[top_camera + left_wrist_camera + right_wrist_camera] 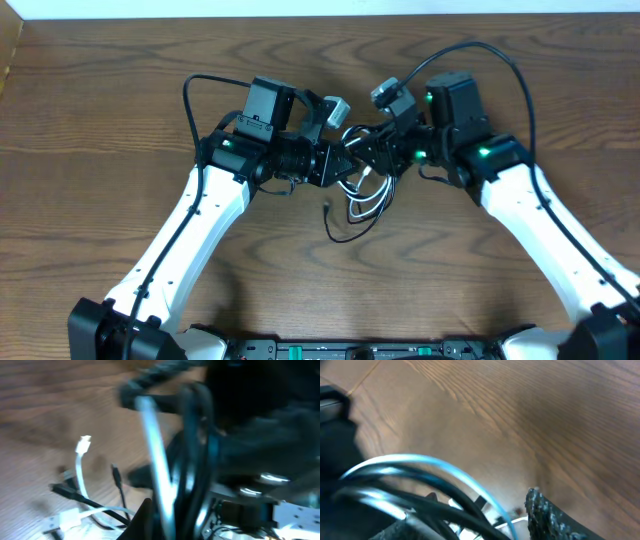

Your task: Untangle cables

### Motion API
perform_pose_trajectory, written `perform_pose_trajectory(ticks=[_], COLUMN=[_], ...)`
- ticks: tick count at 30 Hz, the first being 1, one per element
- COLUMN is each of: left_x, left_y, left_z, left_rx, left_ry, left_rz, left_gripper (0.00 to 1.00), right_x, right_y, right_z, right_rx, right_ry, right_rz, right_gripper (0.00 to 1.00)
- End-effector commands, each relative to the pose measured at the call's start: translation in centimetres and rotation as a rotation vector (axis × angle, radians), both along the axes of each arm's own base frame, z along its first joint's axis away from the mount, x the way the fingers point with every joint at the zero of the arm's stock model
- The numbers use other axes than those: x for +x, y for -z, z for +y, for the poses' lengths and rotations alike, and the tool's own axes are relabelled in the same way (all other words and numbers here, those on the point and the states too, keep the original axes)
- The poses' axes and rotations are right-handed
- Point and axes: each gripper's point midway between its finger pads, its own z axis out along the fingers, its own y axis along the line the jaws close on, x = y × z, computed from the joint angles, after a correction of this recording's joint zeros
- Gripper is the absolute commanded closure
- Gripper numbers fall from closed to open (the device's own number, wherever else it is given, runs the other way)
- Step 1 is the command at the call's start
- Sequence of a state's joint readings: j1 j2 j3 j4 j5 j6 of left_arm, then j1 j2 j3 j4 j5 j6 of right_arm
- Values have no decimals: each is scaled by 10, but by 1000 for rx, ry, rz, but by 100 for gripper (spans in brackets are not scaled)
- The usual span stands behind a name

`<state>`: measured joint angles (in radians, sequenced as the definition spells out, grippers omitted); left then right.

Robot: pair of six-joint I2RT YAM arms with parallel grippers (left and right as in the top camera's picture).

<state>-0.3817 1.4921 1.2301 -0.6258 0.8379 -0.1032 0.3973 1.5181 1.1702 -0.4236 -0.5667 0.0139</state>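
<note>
Cables (358, 200), a white cable (80, 467) and a black cable (120, 495), hang as one knotted bunch at the middle of the tabletop (100, 120), just below the spot where the two arms meet. Seen from overhead, the left arm (200, 215) reaches in from 8 o'clock and the right arm (530, 215) from 4 o'clock. The bunch trails from their tips toward 6 o'clock, so its long axis runs roughly 12 to 6 and its lower loops hang above the wood. The left jaws are together and, judging by the strands rising taut past the left wrist camera, pinched on part of the cables, though blur hides the contact itself. The right jaws sit at the bunch's 1 o'clock side with strands arching across their camera. They are apart. Both arms are about equally near, and the loose length lies below them rather than between them. So any separating pull would probably go sideways, toward 9 and 3 o'clock. The left wrist view shows free ends hanging above the wood: a white plug (85, 442) standing up and a black plug (115, 472) just beside it at 4 o'clock. The tabletop is bare brown wood grain with open room on both flanks. The arms' own thick wires (500, 60) arch overhead near 12 o'clock and might snag.
</note>
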Motion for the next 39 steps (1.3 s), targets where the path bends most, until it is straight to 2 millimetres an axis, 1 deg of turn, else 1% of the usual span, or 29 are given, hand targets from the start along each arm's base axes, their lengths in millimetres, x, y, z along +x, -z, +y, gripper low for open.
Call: perform_pose_trajectory(ticks=[1, 5, 7, 9, 11, 13, 15, 16, 17, 18, 20, 24, 28, 30, 33, 34, 36, 38, 39], left_x=[-14, -20, -21, -21, -20, -19, -21, -23, -24, -26, -27, -25, -19, -15, -8, -5, -3, -1, -2], left_y=[-15, -11, -11, -11, -13, -15, -24, -30, -36, -43, -52, -54, -58, -64, -67, -67, -64, -50, -39], left_z=[-9, -7, -6, -7, -7, -8, -13, -16, -19, -22, -25, -25, -16, -9, 2, 6, 7, 7, 7], left_rx=[-78, -64, -63, -67, -75, -88, -135, -169, -204, -242, -285, -296, -314, -344, -362, -362, -348, -277, -224], left_ry=[74, 78, 78, 80, 81, 85, 114, 135, 158, 183, 213, 212, 181, 177, 152, 137, 123, 82, 58], left_rz=[29, 58, 62, 61, 58, 54, 44, 37, 27, 16, 0, -7, 8, 7, 8, 5, 8, 30, 47], left_gripper=[93, 93, 93, 92, 92, 93, 92, 92, 93, 93, 92, 92, 92, 93, 93, 92, 92, 93, 93], right_x=[15, 18, 19, 21, 24, 28, 29, 28, 26, 25, 23, 20, 17, 16, 15, 15, 15, 13, 11], right_y=[5, 1, 6, 16, 30, 46, 62, 67, 72, 77, 85, 94, 98, 100, 102, 103, 104, 105, 105], right_z=[-2, -1, -6, -18, -36, -64, -100, -113, -122, -128, -131, -138, -153, -162, -177, -181, -177, -169, -166], right_rx=[-16, 4, -14, -62, -137, -228, -325, -368, -408, -440, -461, -483, -498, -505, -513, -515, -502, -481, -473], right_ry=[51, 63, 97, 166, 272, 455, 685, 759, 795, 809, 815, 836, 873, 894, 926, 906, 845, 761, 741], right_rz=[-17, -22, 4, 41, 82, 141, 197, 207, 210, 216, 241, 281, 317, 333, 357, 364, 372, 379, 390], right_gripper=[49, 49, 51, 54, 59, 67, 67, 67, 66, 65, 63, 57, 55, 53, 52, 51, 51, 52, 52])
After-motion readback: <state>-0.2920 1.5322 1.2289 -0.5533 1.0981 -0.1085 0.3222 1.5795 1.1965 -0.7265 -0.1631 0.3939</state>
